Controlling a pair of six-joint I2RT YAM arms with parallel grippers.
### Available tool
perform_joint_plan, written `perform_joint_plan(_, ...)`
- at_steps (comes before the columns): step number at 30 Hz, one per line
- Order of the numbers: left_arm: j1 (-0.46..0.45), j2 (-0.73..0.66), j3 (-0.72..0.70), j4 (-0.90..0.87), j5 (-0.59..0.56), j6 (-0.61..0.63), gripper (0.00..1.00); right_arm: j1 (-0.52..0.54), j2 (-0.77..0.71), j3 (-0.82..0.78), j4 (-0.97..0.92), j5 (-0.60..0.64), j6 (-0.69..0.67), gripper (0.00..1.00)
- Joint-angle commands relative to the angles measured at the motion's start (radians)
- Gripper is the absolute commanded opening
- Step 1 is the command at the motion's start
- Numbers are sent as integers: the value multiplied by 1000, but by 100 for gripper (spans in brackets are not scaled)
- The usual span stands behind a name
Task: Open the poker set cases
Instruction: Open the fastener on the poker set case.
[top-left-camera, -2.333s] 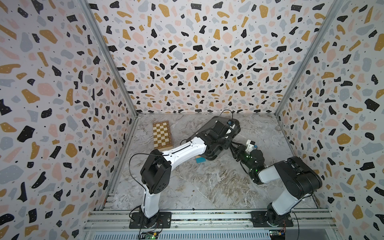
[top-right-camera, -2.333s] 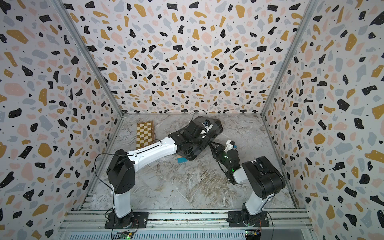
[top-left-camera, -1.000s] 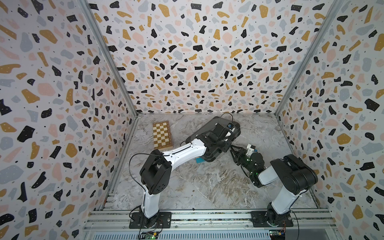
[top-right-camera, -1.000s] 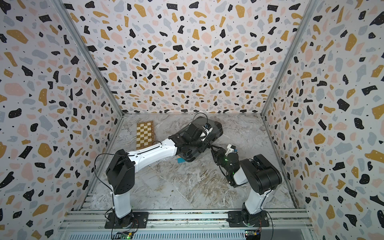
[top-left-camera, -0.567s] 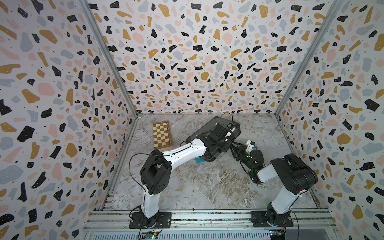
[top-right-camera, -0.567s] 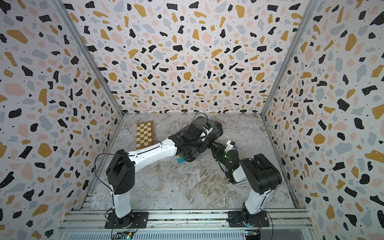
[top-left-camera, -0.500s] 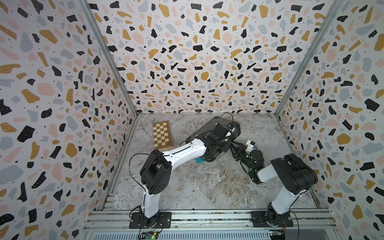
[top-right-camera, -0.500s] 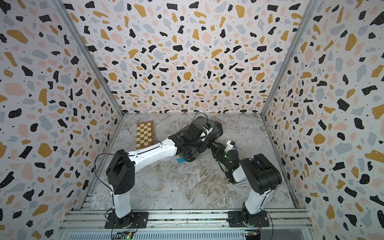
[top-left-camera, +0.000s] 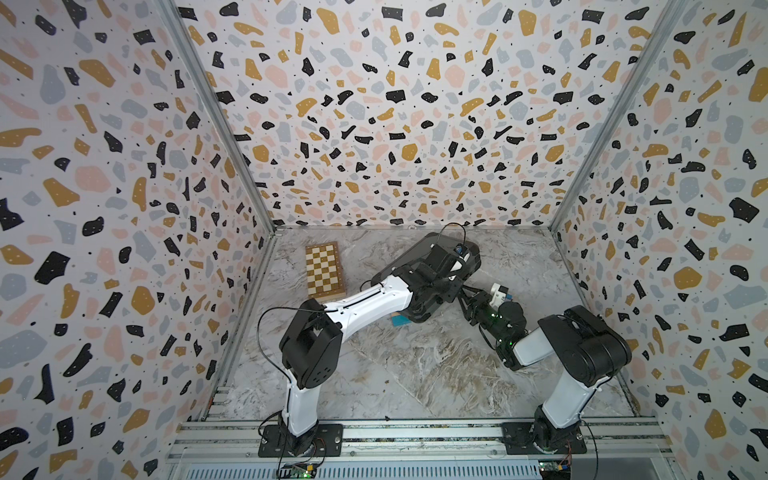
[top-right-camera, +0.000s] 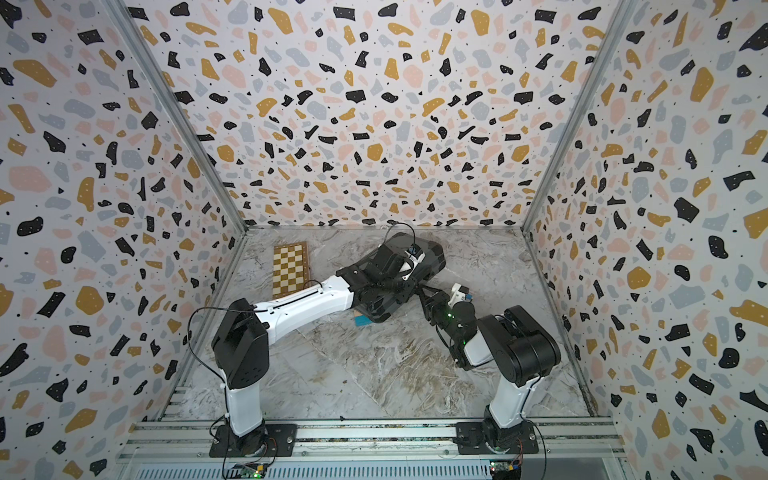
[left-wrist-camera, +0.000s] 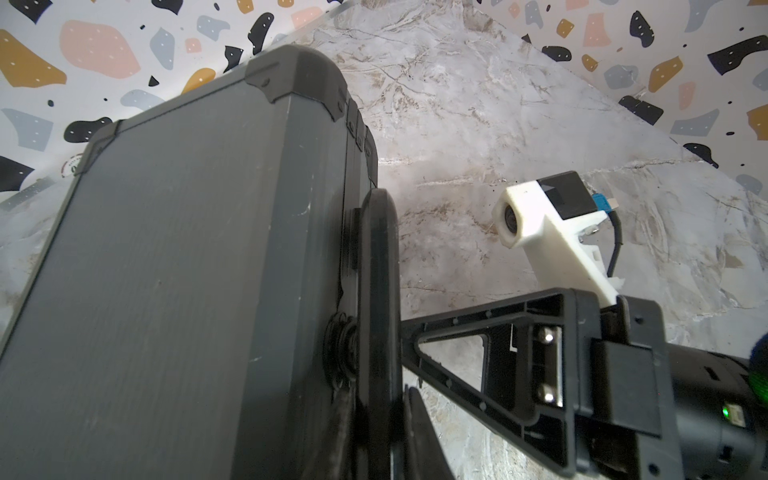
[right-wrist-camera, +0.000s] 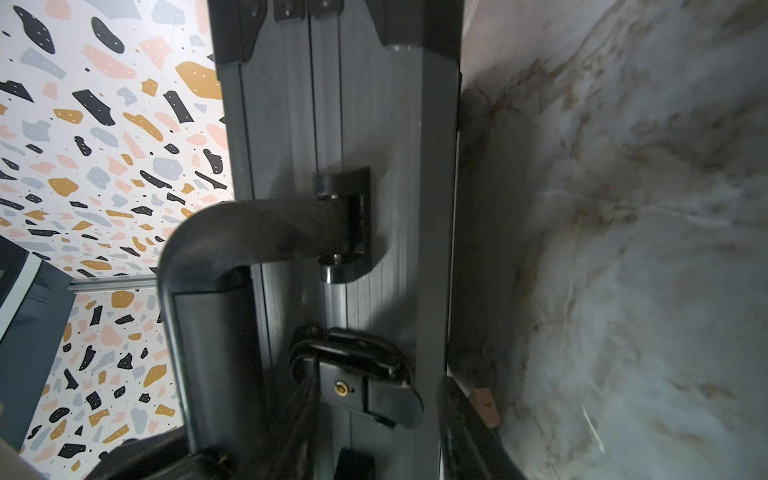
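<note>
The poker set case (top-left-camera: 409, 258) (top-right-camera: 432, 252) is dark grey with black corner guards. It lies at the back middle of the floor, tipped up at its handle side, lid shut. My left gripper (left-wrist-camera: 380, 415) is shut on the black handle (left-wrist-camera: 376, 270). My right gripper (top-left-camera: 464, 293) (top-right-camera: 422, 293) meets the case's front wall from the right. In the right wrist view the right gripper (right-wrist-camera: 380, 419) is open, its fingers (right-wrist-camera: 465, 432) on either side of a black latch (right-wrist-camera: 365, 374) beside the handle (right-wrist-camera: 216, 270). The seam above the latch is closed.
A wooden checkered chessboard box (top-left-camera: 324, 270) (top-right-camera: 291, 270) lies left of the case near the left wall. A small blue thing (top-left-camera: 400, 321) (top-right-camera: 362, 321) pokes out under the case's near corner. A tan block (right-wrist-camera: 486, 405) sits by the case's lower edge. Patterned walls enclose three sides.
My right gripper has moved a little down at the case's front wall. The left arm and the case have barely shifted.
</note>
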Motion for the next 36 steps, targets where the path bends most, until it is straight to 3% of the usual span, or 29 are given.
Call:
perform_joint_plan(1, 8, -68, 116, 269, -28, -40, 0, 6, -33, 13, 13, -7, -9, 46)
perform_joint_plan(17, 8, -57, 98, 291, -28, -66, 0, 13, -85, 61, 14, -19, 47, 42)
perform_joint_plan(25, 7, -67, 81, 301, -32, -72, 0, 14, -51, 74, 14, -31, 38, 48)
perform_joint_plan(36, 8, -92, -11, 329, -37, -79, 0, 9, -112, 101, 13, -22, 11, 36)
